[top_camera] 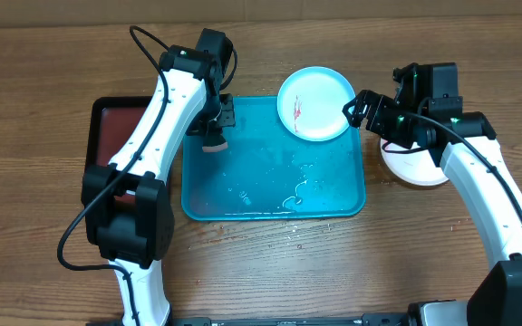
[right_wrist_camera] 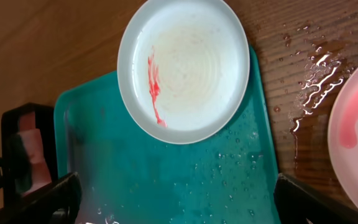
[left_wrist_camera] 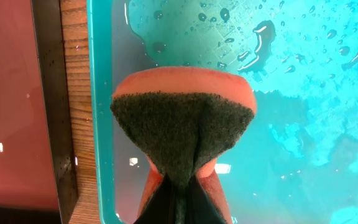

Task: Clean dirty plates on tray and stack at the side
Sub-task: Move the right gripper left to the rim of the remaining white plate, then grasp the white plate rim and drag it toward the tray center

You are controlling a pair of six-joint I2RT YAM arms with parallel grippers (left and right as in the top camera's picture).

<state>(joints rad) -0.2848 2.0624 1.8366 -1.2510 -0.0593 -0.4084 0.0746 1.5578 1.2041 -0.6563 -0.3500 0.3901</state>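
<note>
Sponge (left_wrist_camera: 182, 124) clamped scourer-face out in left gripper (top_camera: 214, 129), poised over wet tray (top_camera: 243, 195) edge, ready to scrub. Light-blue plate (top_camera: 315, 102) (red smear uncleaned) overhangs tray's opposite corner. Right gripper (top_camera: 355, 109) fingers spread wide just beside it, likely to steady it.

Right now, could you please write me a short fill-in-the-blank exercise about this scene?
1. The left gripper has its jaws shut on a ____.
2. The light blue plate at the far corner of the tray carries a ____ smear.
3. The right gripper has its jaws ____.
4. In the overhead view, the black tray lies to the ____ of the tray.

Missing words: sponge; red; open; left.
</note>
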